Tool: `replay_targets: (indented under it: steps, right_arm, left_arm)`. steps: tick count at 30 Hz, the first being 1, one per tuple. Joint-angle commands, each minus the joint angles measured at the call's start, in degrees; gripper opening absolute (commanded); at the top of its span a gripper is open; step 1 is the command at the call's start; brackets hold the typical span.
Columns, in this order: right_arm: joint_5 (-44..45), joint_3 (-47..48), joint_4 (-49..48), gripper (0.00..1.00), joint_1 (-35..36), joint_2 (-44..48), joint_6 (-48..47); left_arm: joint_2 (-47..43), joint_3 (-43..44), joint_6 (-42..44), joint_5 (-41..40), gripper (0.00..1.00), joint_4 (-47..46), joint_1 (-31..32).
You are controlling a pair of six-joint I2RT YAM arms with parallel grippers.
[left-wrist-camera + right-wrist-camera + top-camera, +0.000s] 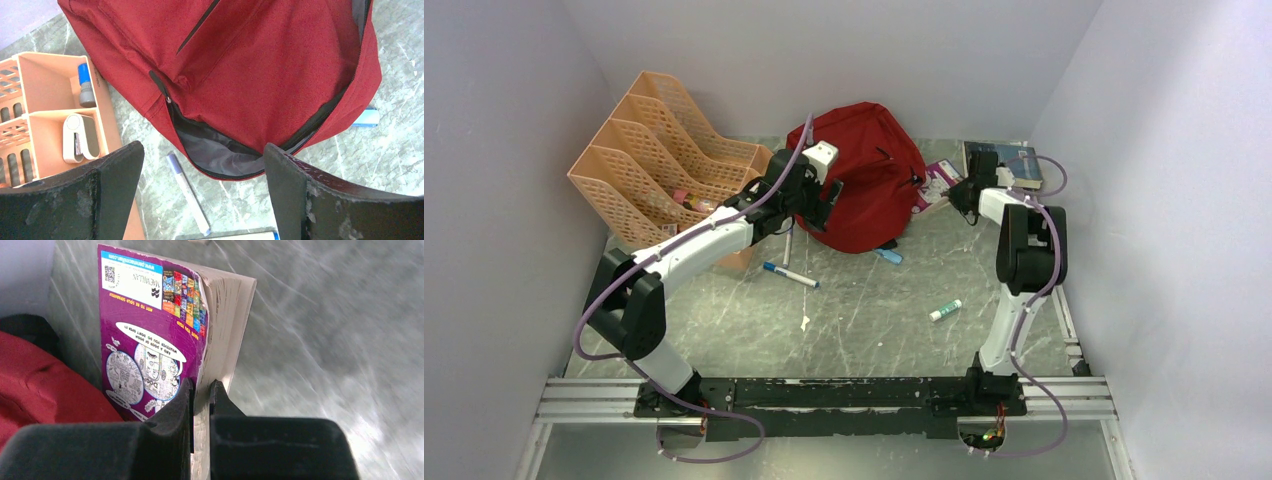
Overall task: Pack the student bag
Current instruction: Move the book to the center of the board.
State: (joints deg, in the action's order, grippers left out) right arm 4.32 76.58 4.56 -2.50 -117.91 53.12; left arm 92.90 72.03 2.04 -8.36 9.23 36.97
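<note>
The student bag (869,180), a dark-red backpack, lies at the back middle of the table. Its zipper gapes at the near side and shows grey lining (220,152). My left gripper (822,212) hovers just in front of that opening, open, with nothing between its fingers (115,185). My right gripper (959,192) is to the right of the bag, shut on the edge of a purple paperback book (150,340). In the right wrist view the book lies flat beside the red fabric (45,385), its pages pinched between the jaws.
An orange file rack (664,150) stands at the back left, holding a white stapler (80,137) and a blue-capped bottle (85,85). A blue marker (790,275), a pale pen (187,192) and a glue stick (945,310) lie on the table. Another book (1004,165) rests at the back right.
</note>
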Motion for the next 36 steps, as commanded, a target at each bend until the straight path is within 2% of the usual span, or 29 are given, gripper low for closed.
replay_targets:
  steps: [1,7,17,22,26,31,34,36]
  right_arm:
    - [2.79,-7.72,5.75,0.0,-0.04,6.19,-1.19]
    - [6.41,-17.11,9.25,0.0,-0.18,17.02,-0.8]
    - [16.09,-31.41,16.01,0.01,-1.6,40.71,-0.92]
    - [17.09,-30.91,19.77,0.38,-2.0,46.98,-4.36]
    - [14.92,-27.29,21.64,0.63,-1.99,49.87,-9.7]
    - [5.54,-25.92,18.08,0.84,-1.66,53.65,-12.88]
    - [-0.24,-23.32,16.33,0.88,1.66,51.12,-10.92]
    - [-0.98,-20.64,15.55,0.89,7.65,46.74,-9.22]
  left_arm:
    - [0.15,-0.01,0.14,0.5,0.93,-1.87,0.18]
    - [-0.07,0.17,-0.07,0.66,0.93,-1.76,0.34]
    - [0.56,0.66,-0.2,0.54,0.92,-0.98,1.47]
    - [0.91,0.97,0.13,-0.01,0.93,-0.63,1.68]
    - [0.94,1.12,0.12,-0.49,0.93,-0.43,1.7]
    - [1.29,1.56,-0.71,-1.02,0.93,0.19,1.69]
    - [1.93,1.86,-1.29,-0.66,0.93,0.36,1.58]
    - [2.22,1.93,-1.38,-0.53,0.93,0.38,1.66]
